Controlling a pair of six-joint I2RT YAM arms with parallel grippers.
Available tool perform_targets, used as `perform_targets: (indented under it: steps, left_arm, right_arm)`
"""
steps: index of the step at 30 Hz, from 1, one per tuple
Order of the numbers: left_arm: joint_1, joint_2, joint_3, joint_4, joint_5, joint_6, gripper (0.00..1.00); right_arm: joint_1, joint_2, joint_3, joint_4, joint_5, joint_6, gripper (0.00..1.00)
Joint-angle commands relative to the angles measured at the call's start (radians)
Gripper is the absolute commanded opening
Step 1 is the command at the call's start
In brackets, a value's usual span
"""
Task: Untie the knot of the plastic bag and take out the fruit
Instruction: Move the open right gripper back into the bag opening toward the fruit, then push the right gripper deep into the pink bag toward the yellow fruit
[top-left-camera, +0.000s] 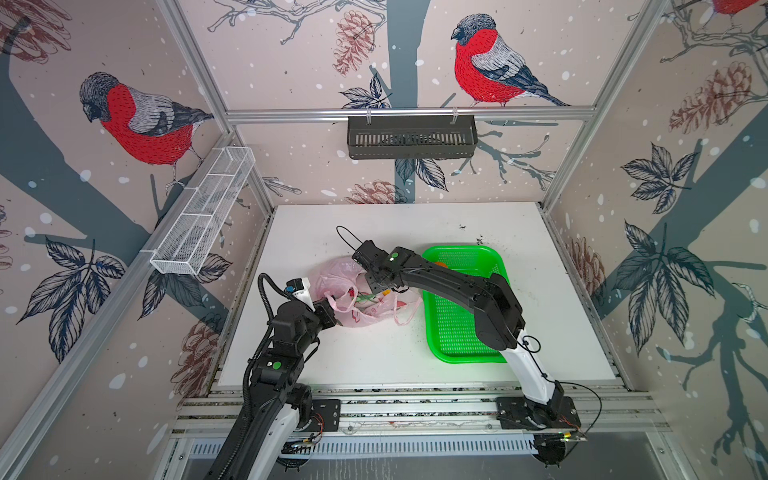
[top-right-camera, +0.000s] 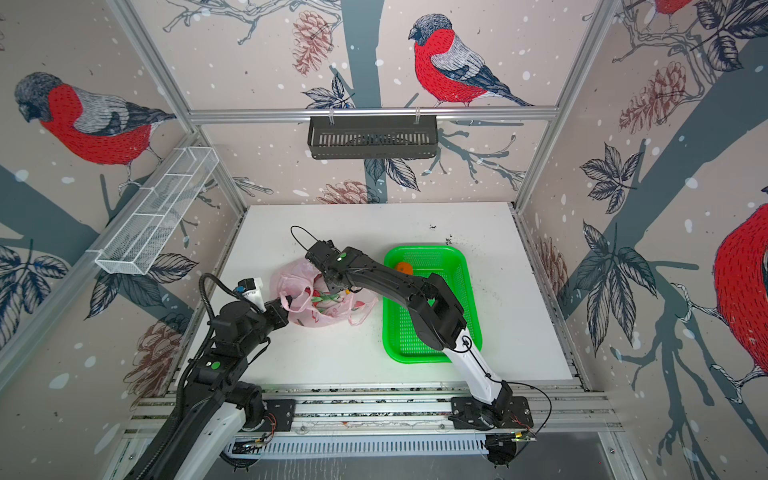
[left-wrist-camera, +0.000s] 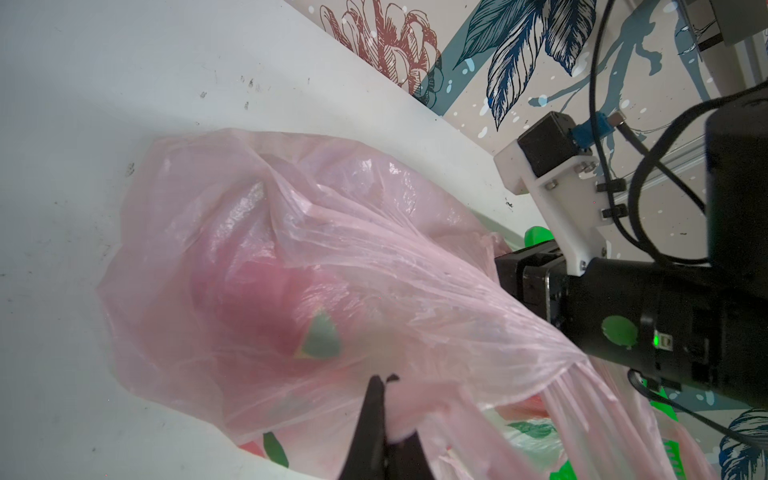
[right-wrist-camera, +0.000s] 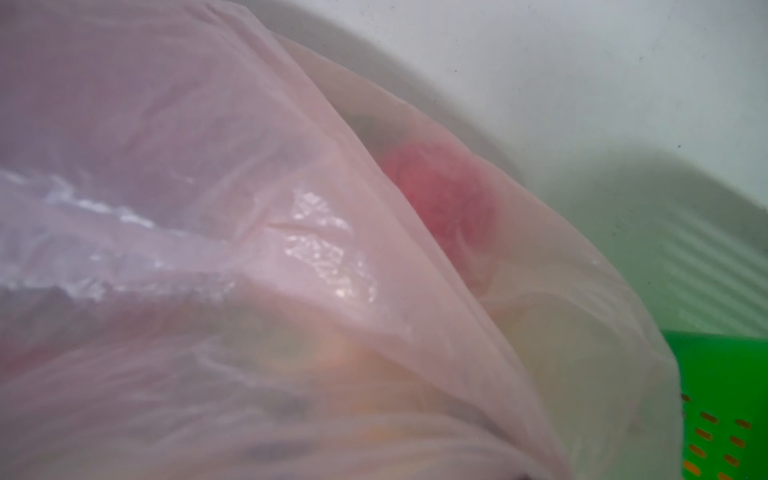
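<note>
Pink, thin and translucent, the plastic carrier bag (top-left-camera: 343, 272) (top-right-camera: 291, 276) with red-and-white printed shapes lay crumpled on the white tabletop (top-left-camera: 374, 361), just beside the green perforated plastic tray (top-left-camera: 457, 249) (top-right-camera: 424, 248), along the tray's long side that faced the left arm. Its mouth gaped upward, and its two loop handles (top-left-camera: 409, 313) were not tied together: one trailed toward the tray and almost touched its rim, while the other lay at the bag's end away from the tray. At that far end the left gripper (top-left-camera: 332, 313) (left-wrist-camera: 384, 382) had its black fingers pressed together on a fold of the bag's plastic. The right arm reached across the tray from above, and the right gripper (top-left-camera: 374, 286) dipped into the bag's open mouth. Its fingertips were hidden by the film in every view, so whether they were spread or closing on anything could not be told. A magenta dragon fruit (top-left-camera: 365, 300) (left-wrist-camera: 266, 299) with green-tipped scales showed inside the bag, on the side away from the tray's near corner. An orange round fruit (top-left-camera: 441, 263) (top-right-camera: 404, 268) sat inside the tray at its far end, partly hidden behind the right arm. In the right wrist view the pink film (right-wrist-camera: 249, 208) filled nearly everything, with a corner of the tray (right-wrist-camera: 727, 374) beside it.
</note>
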Motion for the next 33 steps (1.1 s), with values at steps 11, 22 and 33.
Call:
perform_targets:
  steps: [11, 22, 33]
  left_arm:
    - [-0.001, -0.012, -0.002, 0.032, 0.008, 0.01, 0.0]
    - [0.0, -0.022, -0.003, 0.029, 0.002, 0.01, 0.0]
    - [-0.001, -0.029, -0.003, 0.026, -0.005, 0.012, 0.0]
  right_arm:
    - [0.028, 0.019, 0.049, -0.043, -0.006, -0.009, 0.54]
    - [0.024, 0.035, 0.048, -0.074, 0.068, 0.002, 0.65]
    - [0.013, 0.04, 0.03, -0.077, 0.058, 0.021, 0.68]
